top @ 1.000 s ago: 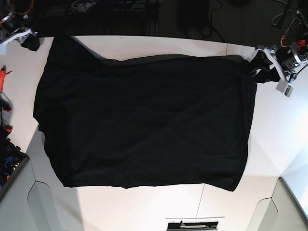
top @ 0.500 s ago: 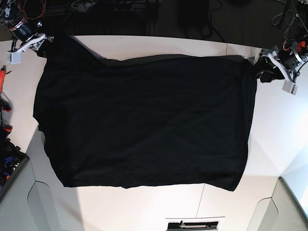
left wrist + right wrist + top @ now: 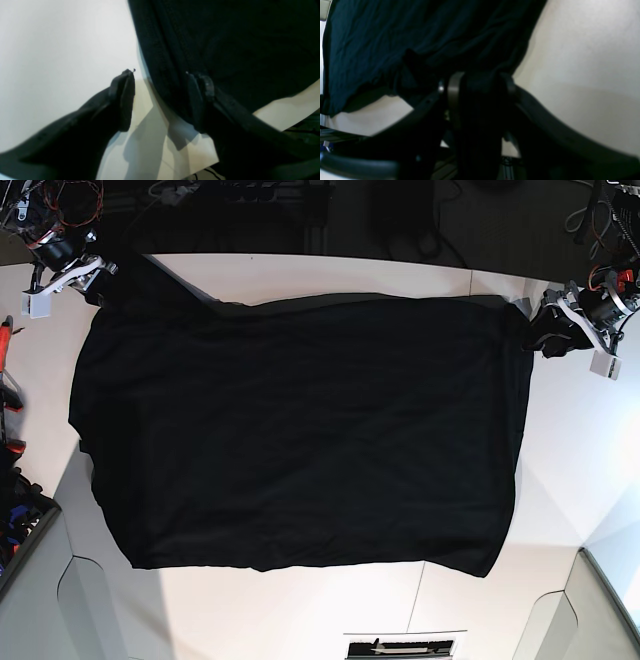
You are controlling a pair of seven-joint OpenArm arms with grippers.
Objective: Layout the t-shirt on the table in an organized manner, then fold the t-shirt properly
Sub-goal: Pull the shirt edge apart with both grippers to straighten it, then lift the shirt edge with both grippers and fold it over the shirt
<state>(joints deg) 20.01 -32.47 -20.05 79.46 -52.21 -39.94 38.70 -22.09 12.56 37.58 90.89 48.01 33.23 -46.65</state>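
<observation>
T-shirt (image 3: 300, 430) spread flat across table (image 3: 330, 275), plain side up. Left hand (image 3: 160, 100) wide, straddling the shirt's edge, gripping nothing. Right hand (image 3: 477, 82) part open over far corner. Advisable: keep tension even, avoid dragging cloth off the edge.

t-shirt (image 3: 300, 430): black cloth, matt, softly creased under my claws.
table (image 3: 330, 610): smooth white top, faint sheen.
my left gripper (image 3: 160, 100): fingers matt black plastic.
</observation>
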